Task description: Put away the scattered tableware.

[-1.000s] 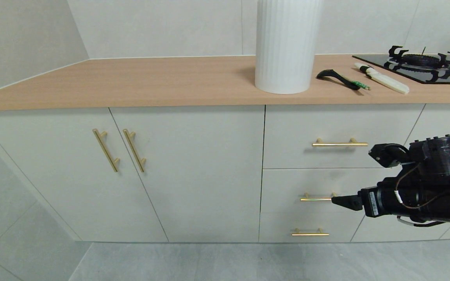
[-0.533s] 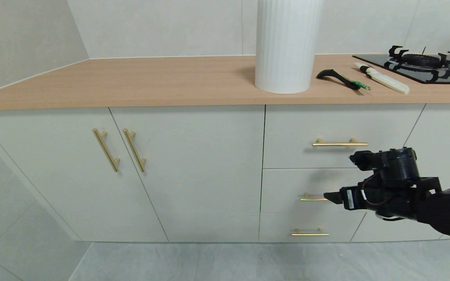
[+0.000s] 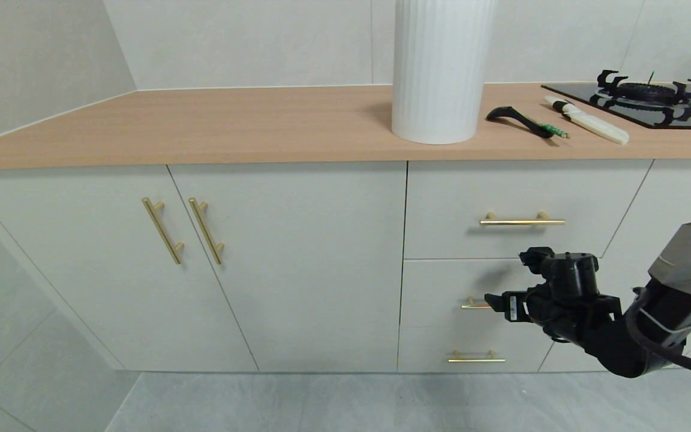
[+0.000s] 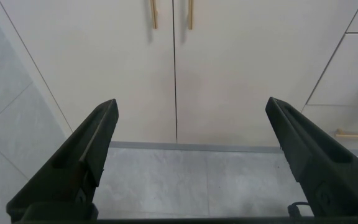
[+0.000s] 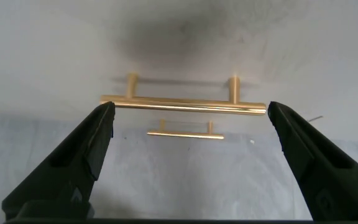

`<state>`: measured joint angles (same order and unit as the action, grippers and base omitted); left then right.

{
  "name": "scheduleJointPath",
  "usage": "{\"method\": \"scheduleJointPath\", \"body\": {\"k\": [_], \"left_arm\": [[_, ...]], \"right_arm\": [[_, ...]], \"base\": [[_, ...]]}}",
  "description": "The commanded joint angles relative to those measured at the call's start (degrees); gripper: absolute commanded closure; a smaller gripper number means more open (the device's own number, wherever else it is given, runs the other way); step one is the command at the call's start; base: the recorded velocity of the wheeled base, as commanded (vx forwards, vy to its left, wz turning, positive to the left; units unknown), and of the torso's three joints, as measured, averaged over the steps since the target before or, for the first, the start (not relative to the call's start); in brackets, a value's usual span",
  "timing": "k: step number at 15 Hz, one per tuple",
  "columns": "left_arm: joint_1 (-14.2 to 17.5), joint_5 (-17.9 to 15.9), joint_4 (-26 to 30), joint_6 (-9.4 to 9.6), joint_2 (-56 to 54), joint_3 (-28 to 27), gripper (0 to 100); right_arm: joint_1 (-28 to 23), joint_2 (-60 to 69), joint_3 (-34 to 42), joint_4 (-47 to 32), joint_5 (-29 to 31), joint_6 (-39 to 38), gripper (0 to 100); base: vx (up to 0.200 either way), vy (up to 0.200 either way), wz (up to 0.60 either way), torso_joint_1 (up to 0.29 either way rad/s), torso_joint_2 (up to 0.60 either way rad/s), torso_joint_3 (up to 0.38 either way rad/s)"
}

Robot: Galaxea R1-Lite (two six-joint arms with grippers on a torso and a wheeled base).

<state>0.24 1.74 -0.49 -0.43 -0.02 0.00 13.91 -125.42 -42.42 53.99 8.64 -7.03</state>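
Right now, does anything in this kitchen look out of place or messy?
Only two things: a black utensil and a white knife lie loose and slanted on the counter, between the tall white container and the stove. Cupboard doors and drawers all look shut; nothing seems spilled or broken.

R pincer (image 5: 189, 115) spread wide; L pincer (image 4: 191, 107) too.

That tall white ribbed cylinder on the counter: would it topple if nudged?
Probably not easily: the white ribbed cylinder looks wide, standing flat on the wooden counter. A low push would likely slide it; a high one might tip it. It could be fragile, but its material cannot be told.
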Motion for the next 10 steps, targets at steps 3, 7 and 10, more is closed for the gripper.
{"method": "scheduleJointPath", "body": {"k": [3, 7, 10], "left_arm": [[0.02, 0.01, -0.04, -0.01, 0.02, 0.0, 0], [0.02, 0.01, -0.04, -0.01, 0.02, 0.0, 0], [0.02, 0.01, -0.04, -0.01, 0.02, 0.0, 0]], "right_arm": [[-0.55, -4.66, -1.79, 2.35, 2.43, 0.0, 0], [-0.99, -5.1, -2.23, 2.61, 2.52, 0.0, 0], [-0.99, -6.24, -3.19, 2.96, 3.31, 0.0, 0]], "base": [[0.0, 0.0, 0.0, 0.0, 0.0, 0.0], [0.0, 0.0, 0.0, 0.0, 0.0, 0.0], [0.0, 0.0, 0.0, 0.0, 0.0, 0.0]]}}
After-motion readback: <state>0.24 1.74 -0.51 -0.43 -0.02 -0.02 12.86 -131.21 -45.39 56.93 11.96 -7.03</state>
